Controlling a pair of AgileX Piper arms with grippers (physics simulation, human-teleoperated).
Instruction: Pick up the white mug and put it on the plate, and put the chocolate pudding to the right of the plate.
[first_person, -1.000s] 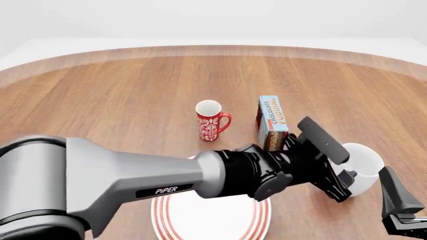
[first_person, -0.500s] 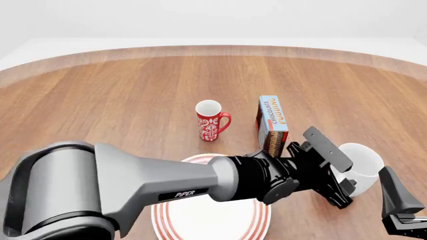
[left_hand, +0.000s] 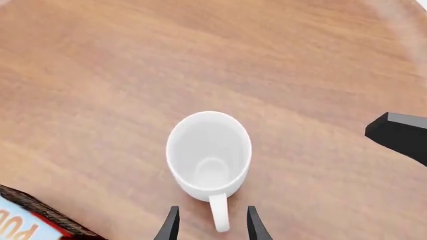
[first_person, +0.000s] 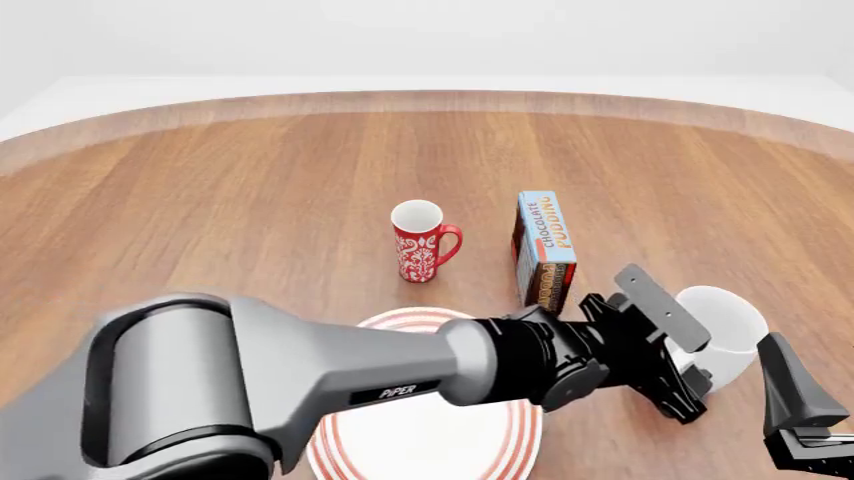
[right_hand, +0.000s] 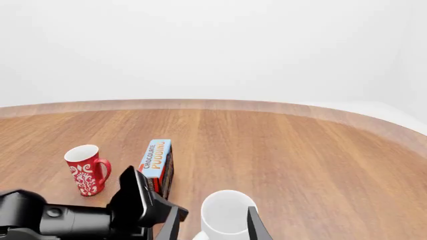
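Note:
The white mug (left_hand: 209, 155) stands upright on the table, and its handle (left_hand: 219, 220) lies between the open fingers of my left gripper (left_hand: 212, 227), which are not pressed on it. In the front view the left gripper (first_person: 683, 378) sits against the near-left side of the white mug (first_person: 727, 325). My right gripper (first_person: 798, 400) hangs open just right of the mug, apart from it, with the white mug (right_hand: 225, 212) ahead of its fingertips. The chocolate pudding (first_person: 545, 250) stands upright behind the left arm. That arm crosses over the red-ringed plate (first_person: 441, 452).
A slim red-and-white patterned mug (first_person: 420, 243) stands left of the pudding, behind the plate. The wooden table's far edge (first_person: 427, 100) curves across the back. The left arm's thick grey link (first_person: 347, 375) spans the near left of the table.
My left gripper has shifted a little right and down toward the white mug, closing in on its handle. The right gripper and all objects have stayed put.

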